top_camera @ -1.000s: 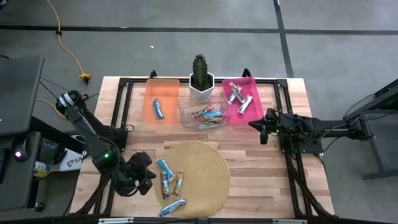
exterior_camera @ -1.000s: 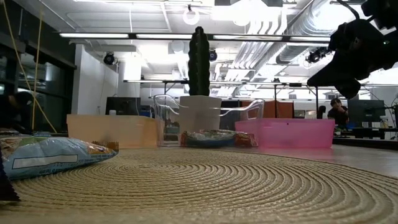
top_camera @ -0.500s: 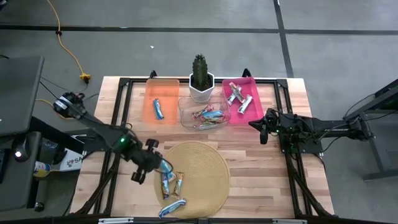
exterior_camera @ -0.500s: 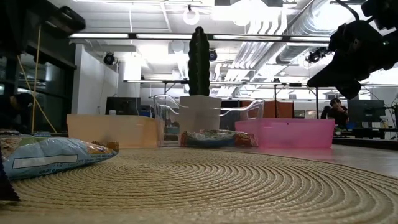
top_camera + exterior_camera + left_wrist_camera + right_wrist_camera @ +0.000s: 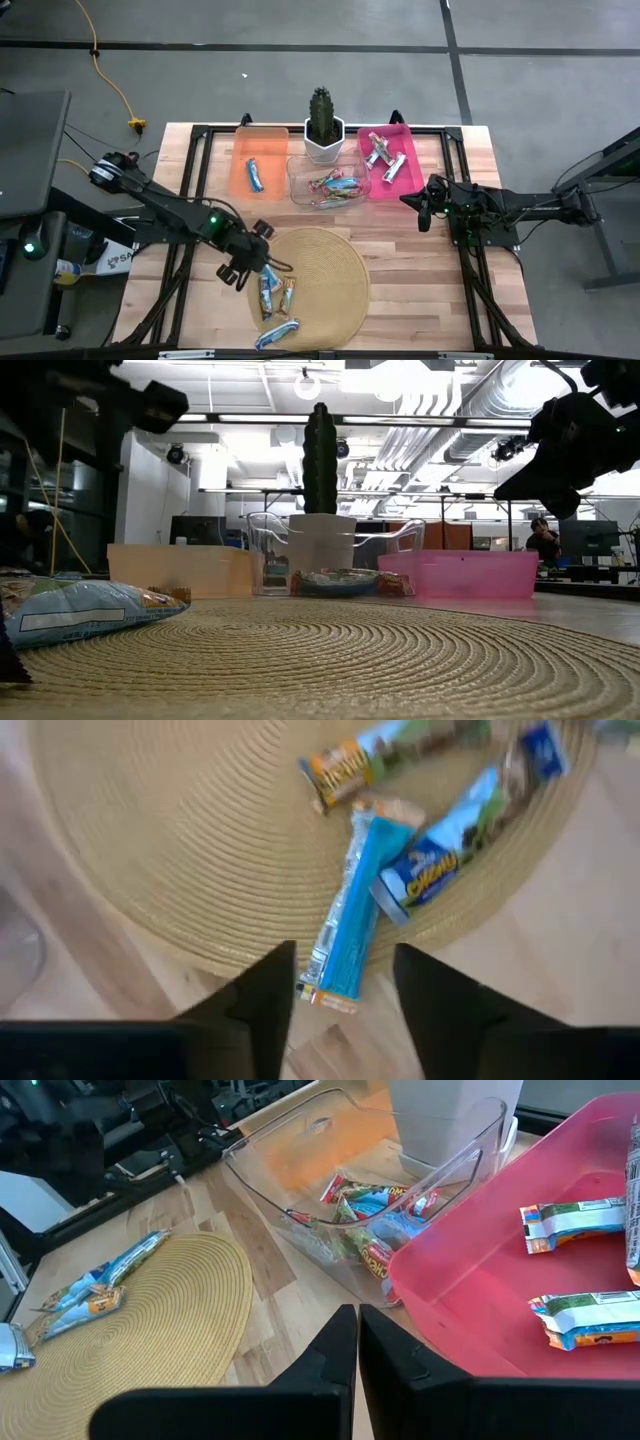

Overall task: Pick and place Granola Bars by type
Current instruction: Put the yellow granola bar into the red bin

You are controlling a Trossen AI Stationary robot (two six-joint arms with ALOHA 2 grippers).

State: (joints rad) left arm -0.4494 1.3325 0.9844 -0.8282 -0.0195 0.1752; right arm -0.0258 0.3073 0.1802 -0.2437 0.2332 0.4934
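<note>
Wooden surface (image 5: 400, 270), slatted, on a dark frame.

Round woven mat (image 5: 325, 275) at near centre. On it, four Granola Bars: blue bar (image 5: 352, 910) at the mat's left edge, one end overhanging onto the wood; blue-and-white bar (image 5: 462, 820) touching it; orange-brown bar (image 5: 288, 293) just beside; another blue-and-white bar (image 5: 277, 333) alone at the mat's near rim.

Along the far side, three bins in a row. Orange bin (image 5: 260, 160) on the left, holding one blue bar (image 5: 254, 175). Clear bin (image 5: 326, 181) in the middle, holding a loose heap of mixed bars (image 5: 372, 1220), orange-brown and blue among them. Pink bin (image 5: 388, 163) on the right, holding silver-and-white bars (image 5: 578, 1225); exact count hard to read.

Potted cactus (image 5: 322, 122) in a white pot, behind the clear bin, between the orange and pink ones.

Left gripper (image 5: 345, 995) poised above the mat's left edge, directly over the overhanging end of the blue bar; fingers (image 5: 265, 1005) apart, still well above the wrapper, nothing held. No contact with the wrapper.

Right gripper (image 5: 422, 212) waiting to the right of the mat, near the pink bin's front corner; fingers (image 5: 330, 1370) pressed together, empty.

Background of the low view: open room with ceiling lights and ducts.
</note>
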